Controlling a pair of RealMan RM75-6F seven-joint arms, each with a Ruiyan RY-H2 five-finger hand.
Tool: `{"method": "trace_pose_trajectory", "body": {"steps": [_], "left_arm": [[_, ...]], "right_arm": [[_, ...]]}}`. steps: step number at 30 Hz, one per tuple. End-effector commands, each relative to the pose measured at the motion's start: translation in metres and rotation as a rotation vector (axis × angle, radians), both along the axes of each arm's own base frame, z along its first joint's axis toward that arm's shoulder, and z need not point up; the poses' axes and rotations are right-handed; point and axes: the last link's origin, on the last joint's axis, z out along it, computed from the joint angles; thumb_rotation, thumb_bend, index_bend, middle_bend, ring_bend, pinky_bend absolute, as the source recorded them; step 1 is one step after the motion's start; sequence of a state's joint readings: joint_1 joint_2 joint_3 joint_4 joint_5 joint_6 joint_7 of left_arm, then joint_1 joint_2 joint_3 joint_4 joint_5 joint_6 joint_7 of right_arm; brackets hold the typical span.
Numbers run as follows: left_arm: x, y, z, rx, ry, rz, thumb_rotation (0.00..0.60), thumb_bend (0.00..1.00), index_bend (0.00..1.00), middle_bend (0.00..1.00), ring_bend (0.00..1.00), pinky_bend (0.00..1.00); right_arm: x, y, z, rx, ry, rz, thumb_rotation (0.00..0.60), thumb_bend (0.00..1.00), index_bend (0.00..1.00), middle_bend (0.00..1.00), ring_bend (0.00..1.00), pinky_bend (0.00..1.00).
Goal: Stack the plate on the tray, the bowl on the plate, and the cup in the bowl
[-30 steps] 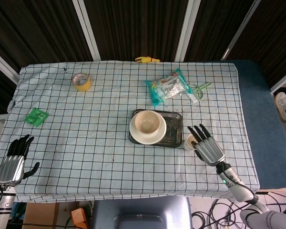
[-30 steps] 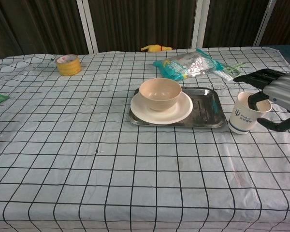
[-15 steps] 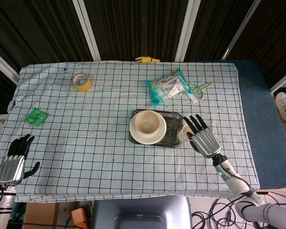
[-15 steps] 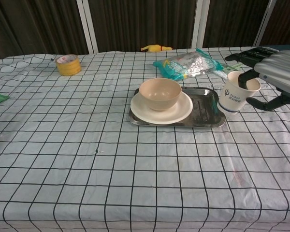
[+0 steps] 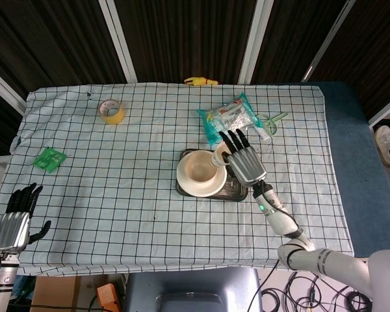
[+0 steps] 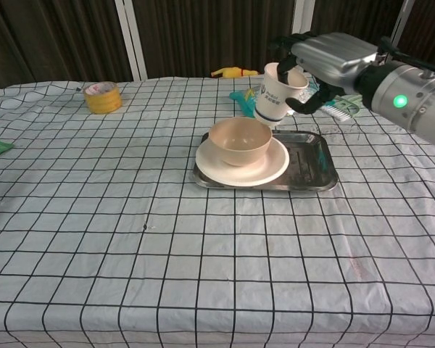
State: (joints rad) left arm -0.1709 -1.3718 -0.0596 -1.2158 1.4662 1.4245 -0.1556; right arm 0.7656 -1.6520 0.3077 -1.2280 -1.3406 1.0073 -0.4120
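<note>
A cream bowl (image 6: 239, 140) sits on a cream plate (image 6: 242, 165), which lies on the left half of a metal tray (image 6: 309, 170). My right hand (image 6: 326, 61) holds a white paper cup (image 6: 277, 92) in the air, tilted, just above and to the right of the bowl's rim. In the head view the right hand (image 5: 242, 160) covers most of the cup (image 5: 220, 155) beside the bowl (image 5: 199, 169). My left hand (image 5: 13, 221) hangs at the table's near left corner, fingers apart, holding nothing.
A yellow tape roll (image 5: 111, 111) lies at the back left, a green packet (image 5: 50, 158) at the left edge. A teal snack bag (image 5: 229, 118), a green brush (image 5: 271, 123) and a yellow toy (image 5: 201, 81) lie behind the tray.
My right hand has lifted the cup off the cloth right of the tray and carried it up and left to just above the bowl's right rim. The left hand barely moved.
</note>
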Motion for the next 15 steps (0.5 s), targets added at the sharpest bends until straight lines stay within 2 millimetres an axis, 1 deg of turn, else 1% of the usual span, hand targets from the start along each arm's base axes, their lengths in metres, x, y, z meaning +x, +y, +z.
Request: {"method": "trace_pose_trajectory", "body": {"steps": [1, 6, 10, 15], "left_arm": [[-0.001, 0.0, 0.001, 0.001, -0.001, 0.003, 0.6, 0.33, 0.0, 0.0, 0.0, 0.0], [-0.002, -0.001, 0.003, 0.005, -0.007, 0.002, 0.6, 0.33, 0.0, 0.0, 0.0, 0.0], [-0.003, -0.001, 0.004, 0.007, -0.012, 0.001, 0.6, 0.33, 0.0, 0.0, 0.0, 0.0], [-0.003, -0.001, 0.002, 0.001, -0.017, 0.002, 0.6, 0.33, 0.0, 0.0, 0.0, 0.0]], "right_arm": [[0.016, -0.01, -0.014, 0.008, -0.004, -0.016, 0.6, 0.41, 0.65, 0.04, 0.0, 0.0], [0.025, -0.011, -0.03, 0.031, 0.002, -0.019, 0.6, 0.41, 0.66, 0.04, 0.0, 0.0], [0.027, -0.006, -0.035, 0.04, 0.012, -0.007, 0.6, 0.41, 0.66, 0.04, 0.0, 0.0], [0.028, -0.006, -0.042, 0.048, 0.039, -0.009, 0.6, 0.41, 0.66, 0.04, 0.0, 0.0]]}}
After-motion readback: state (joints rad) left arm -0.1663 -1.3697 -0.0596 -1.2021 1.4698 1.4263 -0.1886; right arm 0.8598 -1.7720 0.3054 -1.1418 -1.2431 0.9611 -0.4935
